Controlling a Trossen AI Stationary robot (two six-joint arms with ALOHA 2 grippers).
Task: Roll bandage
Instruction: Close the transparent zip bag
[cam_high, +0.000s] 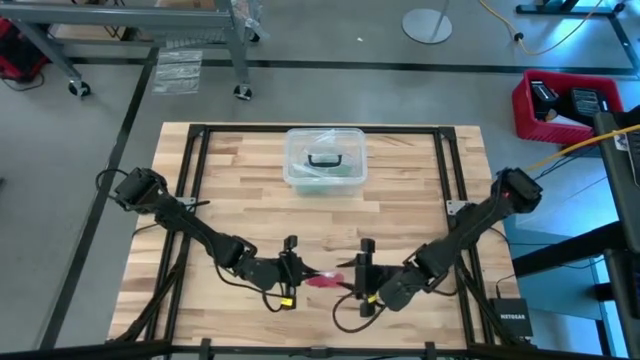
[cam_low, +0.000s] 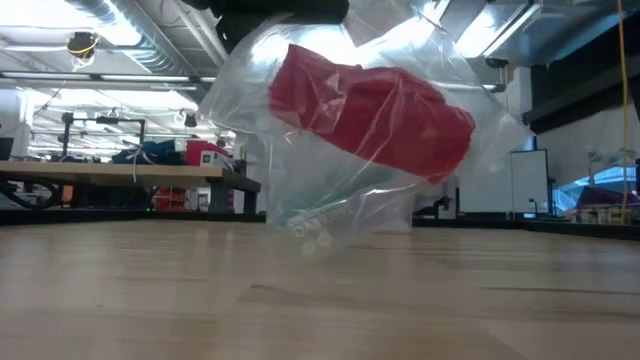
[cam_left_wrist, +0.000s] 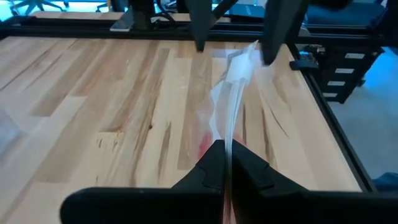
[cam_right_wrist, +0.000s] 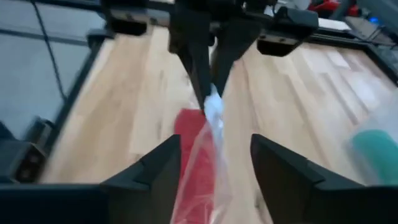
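The red bandage (cam_high: 322, 281) sits inside a small clear plastic bag (cam_low: 330, 200), near the table's front edge between my two grippers. Through the plastic it shows as a red lump (cam_low: 370, 110). My left gripper (cam_left_wrist: 224, 171) is shut on the bag. My right gripper (cam_right_wrist: 216, 142) is open. Its fingers stand on either side of the bag and the bandage (cam_right_wrist: 193, 168), and I see no touch. In the high view the left gripper (cam_high: 293, 268) is on the bag's left and the right gripper (cam_high: 365, 272) on its right. My left gripper pinches an edge of the plastic bag (cam_left_wrist: 229, 140) between its two shut fingers. The fingers come from the table's left, slanting slightly down. The bag stretches away from the fingers toward my right gripper with the bandage inside. Whether its lower end (cam_low: 310, 238) touches the table, I cannot tell.
A clear plastic box with a black handle (cam_high: 324, 158) stands at the table's far middle. Black frame rails (cam_high: 190, 160) run along the tabletop's left, right and far sides. Bare wood lies between the box and the grippers.
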